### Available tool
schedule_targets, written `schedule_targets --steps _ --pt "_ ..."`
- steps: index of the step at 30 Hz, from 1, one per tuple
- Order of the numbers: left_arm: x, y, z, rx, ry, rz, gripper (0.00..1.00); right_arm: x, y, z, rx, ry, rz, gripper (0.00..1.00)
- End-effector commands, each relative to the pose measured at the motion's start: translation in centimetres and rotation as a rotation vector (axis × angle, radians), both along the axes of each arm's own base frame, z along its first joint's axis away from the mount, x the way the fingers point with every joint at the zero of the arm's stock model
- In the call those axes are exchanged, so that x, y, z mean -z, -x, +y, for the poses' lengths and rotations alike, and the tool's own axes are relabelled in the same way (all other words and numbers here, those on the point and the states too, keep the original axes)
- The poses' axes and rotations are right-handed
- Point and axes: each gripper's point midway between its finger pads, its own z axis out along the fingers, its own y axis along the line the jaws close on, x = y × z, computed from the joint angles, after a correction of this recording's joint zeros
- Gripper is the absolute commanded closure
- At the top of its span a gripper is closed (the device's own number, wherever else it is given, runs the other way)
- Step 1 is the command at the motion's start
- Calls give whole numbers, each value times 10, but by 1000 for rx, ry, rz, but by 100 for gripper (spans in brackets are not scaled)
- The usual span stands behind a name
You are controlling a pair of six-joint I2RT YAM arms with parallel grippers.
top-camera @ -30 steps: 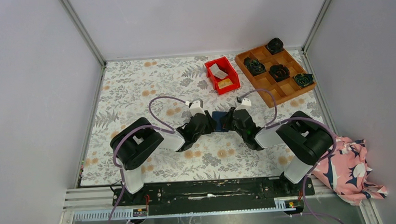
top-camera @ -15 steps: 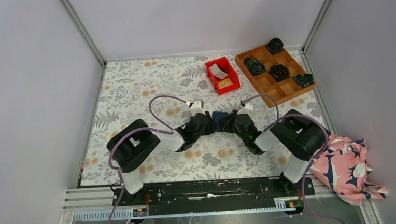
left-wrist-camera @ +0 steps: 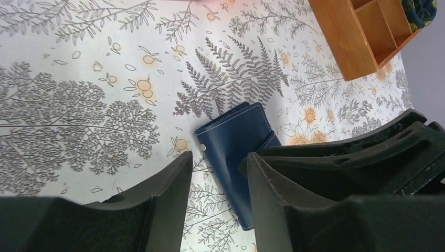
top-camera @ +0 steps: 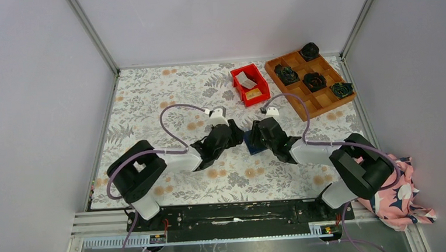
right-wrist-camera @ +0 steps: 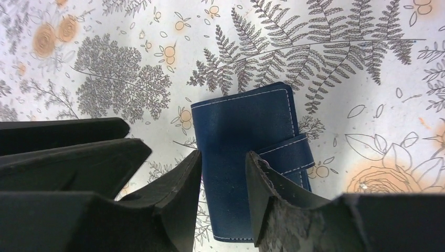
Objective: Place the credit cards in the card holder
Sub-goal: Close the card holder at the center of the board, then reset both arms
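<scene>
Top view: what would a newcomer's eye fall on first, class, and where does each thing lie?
The left pincer and right pincer meet, both open, at mid-table over a shut navy wallet. Behind them a red bin holds two cards, and a wooden tray with dark bundles sits at the far right. A pink cloth lies off the mat, near right.
</scene>
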Motion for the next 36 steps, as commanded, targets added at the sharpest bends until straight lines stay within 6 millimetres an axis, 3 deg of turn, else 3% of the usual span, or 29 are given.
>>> schedule_targets --steps 1,5,9,12,19,24,31,36 --pt "-9 -5 19 -59 -30 -64 50 -22 -3 -2 -57 93 -15 56" --pt "-12 -4 32 -81 -29 -83 50 -45 -11 3 -72 84 -70 55" --pt "-22 -7 45 -110 -54 -127 46 -64 -20 -10 -30 158 -111 55" --pt "-31 -14 57 -131 -94 -163 38 -79 -27 -33 50 243 -161 51" --pt "-58 -35 112 -254 -55 -222 34 -108 -35 -103 336 412 -262 20" --pt "-62 -51 154 -369 -65 -226 33 -106 -29 -143 476 482 -245 0" --pt "-38 -59 175 -452 -159 -186 31 -93 -21 -187 621 514 -211 1" --pt "-40 -56 186 -473 -165 -263 31 -87 -17 -200 646 527 -204 1"
